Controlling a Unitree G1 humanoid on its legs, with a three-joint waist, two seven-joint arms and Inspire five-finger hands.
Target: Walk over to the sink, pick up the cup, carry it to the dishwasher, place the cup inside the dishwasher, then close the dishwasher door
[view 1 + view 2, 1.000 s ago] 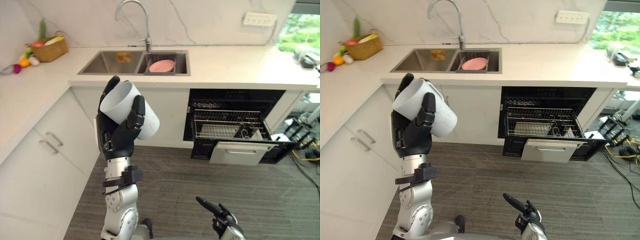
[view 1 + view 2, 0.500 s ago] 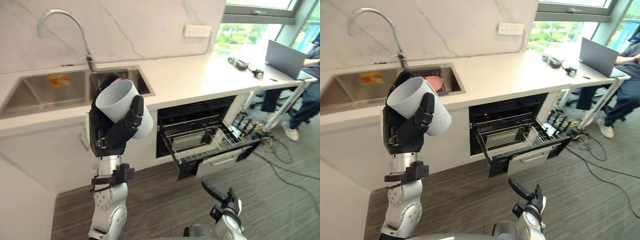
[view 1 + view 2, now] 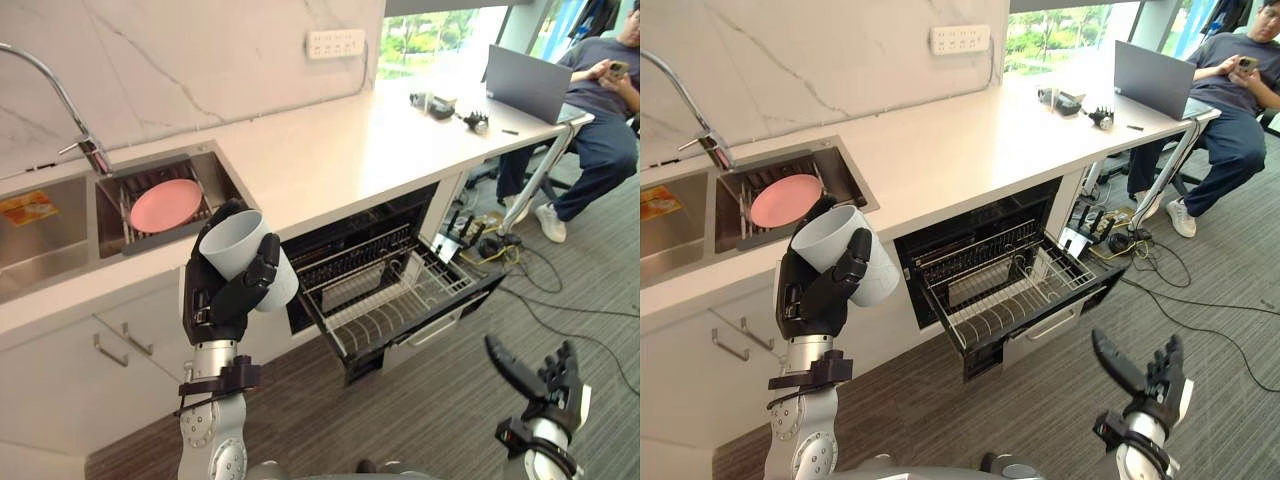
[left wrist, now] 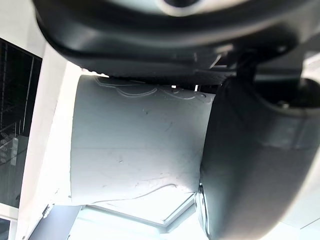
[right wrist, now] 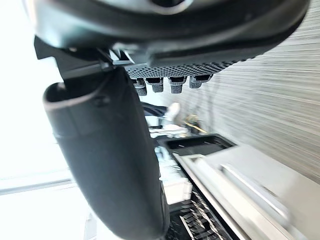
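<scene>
Your left robot hand (image 3: 225, 300) is clamped round the plain white cylindrical cup (image 3: 240, 248), fingers and thumb curled about its wall. It holds the cup raised in front of the white stone desk (image 3: 340, 150), near the steel sink (image 3: 215, 170) with the round pink plate (image 3: 165, 205). The open black dishwasher's pulled-out wire rack (image 3: 395, 300) lies lower and to the cup's right, well apart. The cup's long axis is tilted, mouth up and leftward, base toward the rack, so the carry probably runs right and down, while your right robot hand (image 3: 545, 385) hangs low, fingers straight and empty.
</scene>
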